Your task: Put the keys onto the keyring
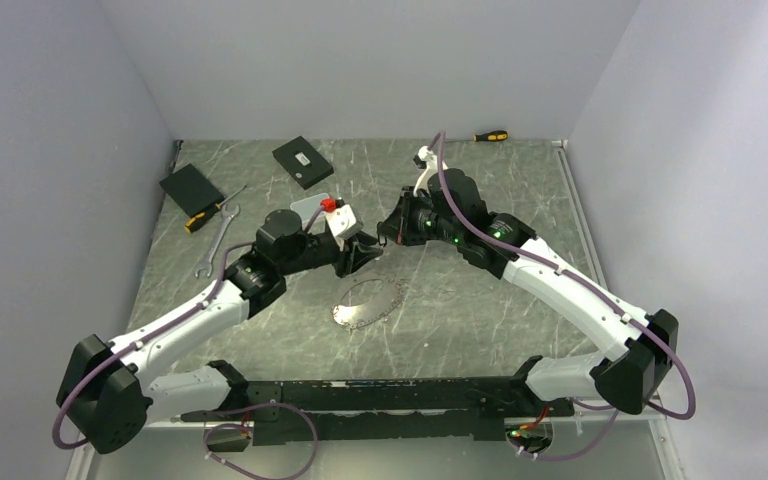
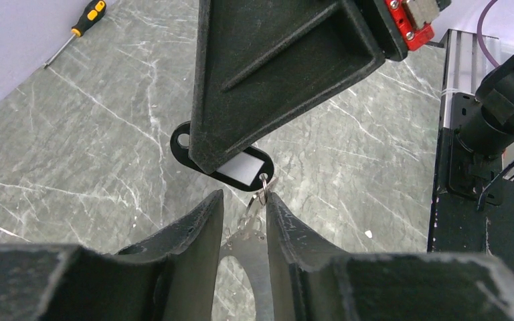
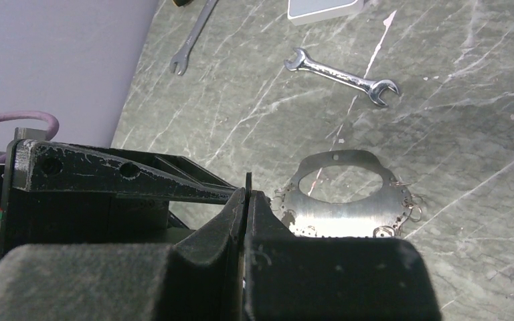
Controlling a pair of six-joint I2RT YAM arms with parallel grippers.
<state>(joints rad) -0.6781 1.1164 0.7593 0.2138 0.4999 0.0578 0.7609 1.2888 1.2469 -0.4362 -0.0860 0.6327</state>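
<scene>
The keyring [image 1: 368, 302] is a flat silvery oval plate with small wire rings round its rim, lying on the table at centre. It also shows in the right wrist view [image 3: 348, 217] and between the left fingers [image 2: 259, 267]. A key, a flat black oval tag with a white label [image 2: 241, 168], carries a small silver split ring [image 2: 262, 194]. My right gripper [image 1: 385, 238] [image 3: 246, 194] is shut on this tag and holds it above the plate. My left gripper [image 1: 365, 255] [image 2: 244, 200] is open just below the tag, with the split ring against its right finger [image 2: 294, 241].
A silver wrench [image 3: 341, 73] lies beyond the plate, and another [image 1: 215, 245] to the left. Yellow-and-black screwdrivers lie at the left [image 1: 210, 212] and at the back wall [image 1: 490, 135]. Two black boxes [image 1: 192, 188] [image 1: 303, 162] and a pale tray [image 1: 310, 208] sit at the back left.
</scene>
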